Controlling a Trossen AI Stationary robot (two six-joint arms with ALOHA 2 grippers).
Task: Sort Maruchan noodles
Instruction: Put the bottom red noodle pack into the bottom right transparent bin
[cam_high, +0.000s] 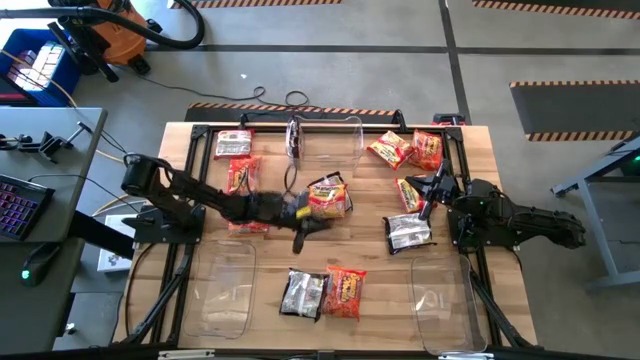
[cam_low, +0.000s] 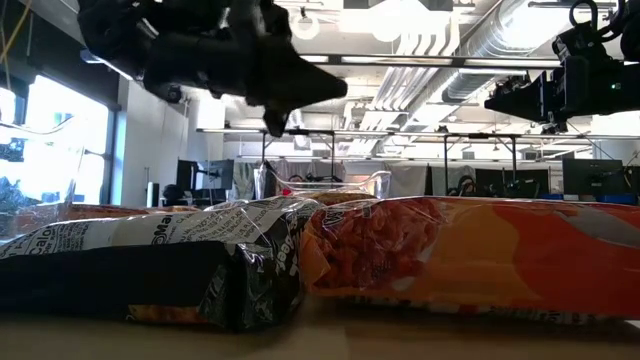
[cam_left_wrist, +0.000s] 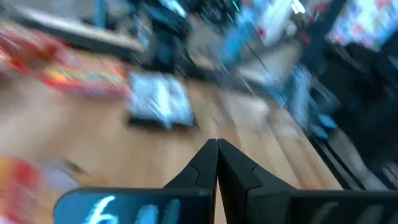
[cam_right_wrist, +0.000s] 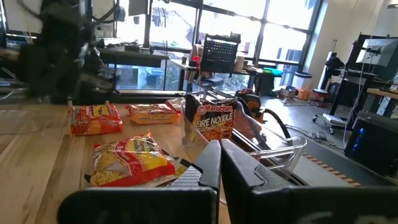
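Several Maruchan noodle packets lie flat on the wooden table (cam_high: 480, 160): a pinkish one (cam_high: 233, 143), an orange-red one (cam_high: 240, 176), an orange one (cam_high: 329, 196) at the middle, black-silver ones (cam_high: 408, 233) (cam_high: 303, 294), and orange ones (cam_high: 346, 291) (cam_high: 391, 150). My left gripper (cam_high: 315, 224) hovers shut just on the near side of the middle packet. It is high above the table in the low view (cam_low: 335, 90), and its fingers (cam_left_wrist: 216, 152) are bare. My right gripper (cam_high: 428, 192) waits shut at the right, its fingers (cam_right_wrist: 220, 149) level above a packet (cam_right_wrist: 132, 163).
Clear plastic bins stand at the far middle (cam_high: 325, 140), near left (cam_high: 225, 288) and near right (cam_high: 445, 308). More packets lie at the far right (cam_high: 427, 150) (cam_high: 410, 194). A black frame (cam_high: 200, 130) runs around the table's edges.
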